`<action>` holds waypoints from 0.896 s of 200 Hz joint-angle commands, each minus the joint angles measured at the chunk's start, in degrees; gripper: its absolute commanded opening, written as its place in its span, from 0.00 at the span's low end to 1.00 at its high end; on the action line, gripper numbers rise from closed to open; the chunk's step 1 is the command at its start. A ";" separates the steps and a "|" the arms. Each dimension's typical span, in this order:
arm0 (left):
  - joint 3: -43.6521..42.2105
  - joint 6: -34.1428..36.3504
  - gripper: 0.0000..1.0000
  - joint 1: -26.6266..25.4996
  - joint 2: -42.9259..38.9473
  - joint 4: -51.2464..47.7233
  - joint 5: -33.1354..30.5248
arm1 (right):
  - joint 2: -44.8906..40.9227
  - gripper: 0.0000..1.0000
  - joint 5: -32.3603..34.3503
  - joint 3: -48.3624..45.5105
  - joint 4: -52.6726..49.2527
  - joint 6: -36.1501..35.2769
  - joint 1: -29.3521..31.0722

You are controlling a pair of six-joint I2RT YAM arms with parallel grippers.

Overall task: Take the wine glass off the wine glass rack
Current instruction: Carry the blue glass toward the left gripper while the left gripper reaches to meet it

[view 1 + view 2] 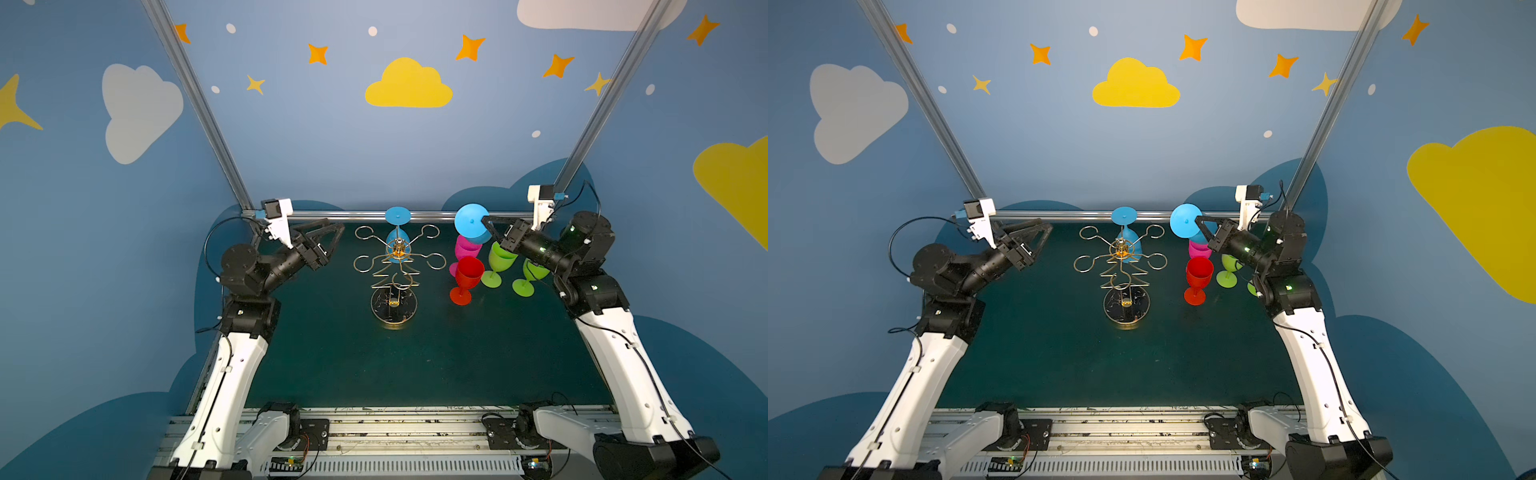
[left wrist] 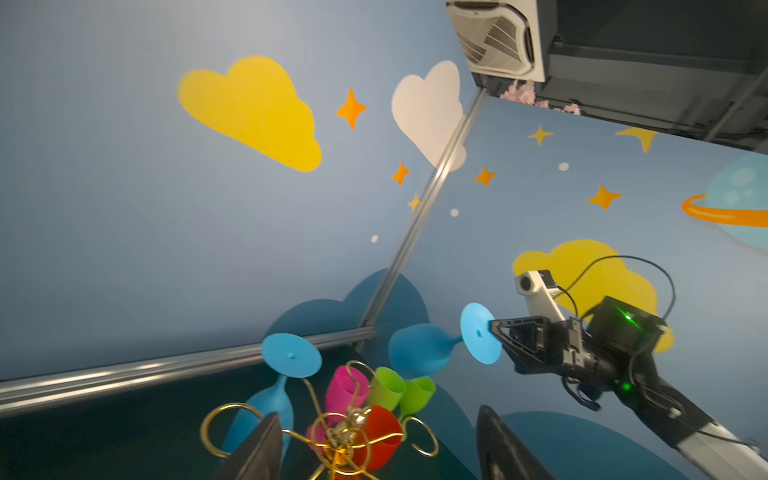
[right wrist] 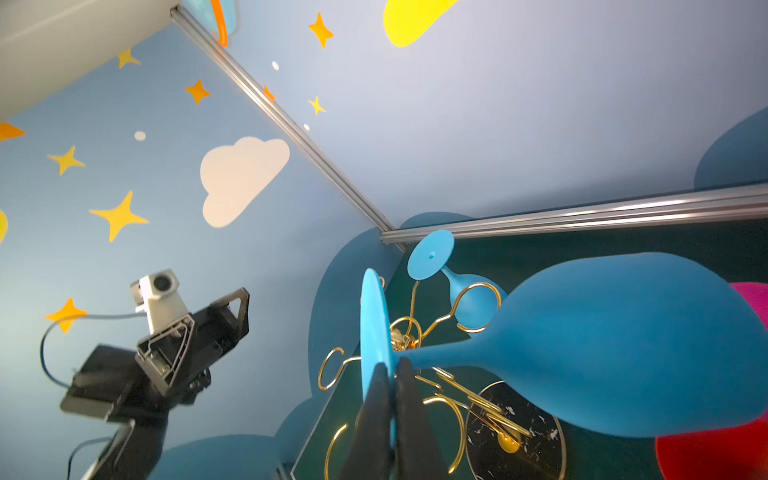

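Observation:
The gold wine glass rack (image 1: 395, 266) (image 1: 1124, 266) stands mid-table on its round dark base. A blue wine glass (image 1: 397, 232) (image 2: 291, 355) hangs upside down from its back arm. A second blue wine glass (image 1: 471, 222) (image 3: 623, 345) hangs in the air on its side, right of the rack and clear of it. My right gripper (image 1: 486, 222) (image 3: 392, 368) is shut on the edge of its foot. My left gripper (image 1: 338, 232) (image 2: 378, 453) is raised to the left of the rack top, jaws wide apart, holding nothing.
Upright on the table right of the rack stand a pink glass (image 1: 467, 249), a red glass (image 1: 467, 276) and two green glasses (image 1: 500, 259) (image 1: 532, 276), below the held glass. A metal rail (image 1: 332, 215) runs along the table's back edge.

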 commanded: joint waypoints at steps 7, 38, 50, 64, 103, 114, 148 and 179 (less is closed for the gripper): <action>3.72 -2.66 0.69 -5.52 3.19 0.43 8.93 | -2.01 0.00 0.56 4.44 -3.85 -7.63 2.97; 8.23 -3.55 0.66 -11.60 8.19 1.11 12.36 | -2.59 0.00 0.48 7.94 -6.27 -10.36 6.70; 9.26 -4.33 0.64 -13.41 9.70 2.35 13.03 | -2.81 0.00 0.59 8.90 -7.08 -11.02 8.09; 10.40 -4.72 0.63 -15.28 11.23 3.37 13.73 | -3.00 0.00 1.16 9.46 -7.62 -11.61 9.66; 13.66 -5.07 0.62 -18.85 14.87 4.62 15.13 | -2.90 0.00 2.30 9.31 -7.95 -12.83 13.95; 14.38 -5.07 0.62 -19.51 15.43 4.70 14.88 | -2.61 0.00 2.59 9.19 -7.84 -13.05 14.96; 15.97 -5.24 0.62 -21.71 17.46 5.29 14.85 | -1.12 0.00 2.71 9.84 -7.74 -13.40 17.79; 16.99 -7.48 0.61 -22.94 19.54 7.62 15.41 | 0.42 0.00 3.75 10.68 -8.07 -13.94 19.94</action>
